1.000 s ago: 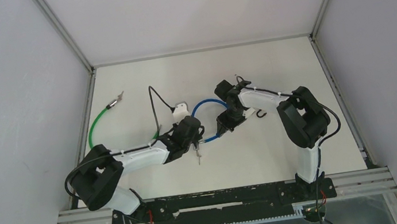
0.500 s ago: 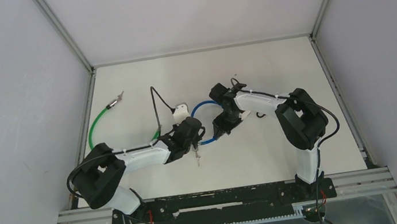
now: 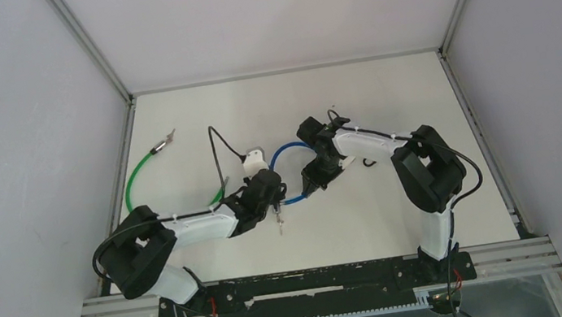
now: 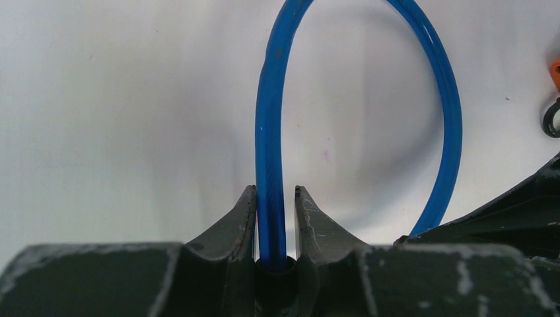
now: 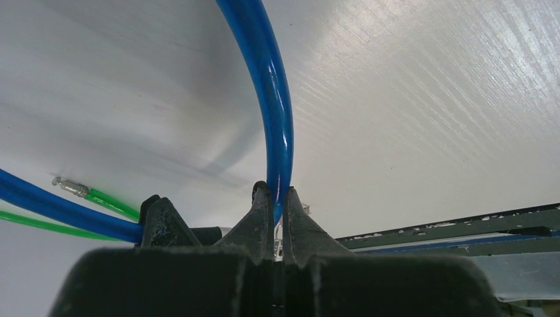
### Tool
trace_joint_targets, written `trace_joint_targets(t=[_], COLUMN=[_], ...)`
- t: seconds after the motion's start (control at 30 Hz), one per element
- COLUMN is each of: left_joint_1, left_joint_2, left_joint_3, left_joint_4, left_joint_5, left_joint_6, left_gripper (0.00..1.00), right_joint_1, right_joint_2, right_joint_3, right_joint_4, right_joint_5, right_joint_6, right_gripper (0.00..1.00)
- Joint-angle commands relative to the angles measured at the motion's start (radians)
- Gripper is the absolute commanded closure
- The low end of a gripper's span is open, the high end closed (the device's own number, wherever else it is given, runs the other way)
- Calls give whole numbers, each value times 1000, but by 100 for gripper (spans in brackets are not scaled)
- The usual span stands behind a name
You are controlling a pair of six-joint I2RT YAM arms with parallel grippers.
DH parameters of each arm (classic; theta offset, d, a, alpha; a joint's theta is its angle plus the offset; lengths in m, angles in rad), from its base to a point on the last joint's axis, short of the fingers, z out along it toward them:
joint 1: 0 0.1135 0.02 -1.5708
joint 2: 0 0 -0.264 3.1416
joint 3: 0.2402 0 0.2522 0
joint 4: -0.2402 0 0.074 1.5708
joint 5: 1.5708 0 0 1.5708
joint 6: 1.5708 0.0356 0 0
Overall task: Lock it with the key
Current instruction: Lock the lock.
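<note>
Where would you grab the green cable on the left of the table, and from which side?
Grip the green cable just behind its metal tip, coming straight down from above: that end lies flat in the open, while its other end runs under the left arm.

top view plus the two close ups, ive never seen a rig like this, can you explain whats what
The machine is two robot arms bolted at the near edge of a white table. The wide picture comes from a fixed camera above and behind them. Each close-up comes from a camera on one wrist, looking past its own two-finger tool. A blue cable arcs between the arms. The left tool clamps one end of it, and the right tool is pinched shut at the other end. A green cable lies loose on the left. Something small and metallic, perhaps the key, dangles below the left tool, too small to be sure.
</note>
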Motion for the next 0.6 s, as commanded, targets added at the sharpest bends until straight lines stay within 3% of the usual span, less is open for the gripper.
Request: trace_joint_targets(t=[0.0,0.23,0.43,0.57], left_joint_1=[-15,-15,-15,-16], left_joint_2=[-57,-60,-16,-15], left_joint_3=[-29,-40,41,9], left_joint_4=[238,290,172,219], left_joint_5=[57,21,-15,-41], left_joint_6=[-28,8,-13,-43], left_gripper=[100,100,100,100], right_joint_1=[34,40,32,29], right_joint_2=[-72,-104,-80,-64], right_joint_3=[48,49,47,46], right_joint_4=[83,48,50,50], right_joint_5=[-97,-8,-38,-31], right_joint_6=[-13,-42,-86,-113], right_gripper=[100,100,100,100])
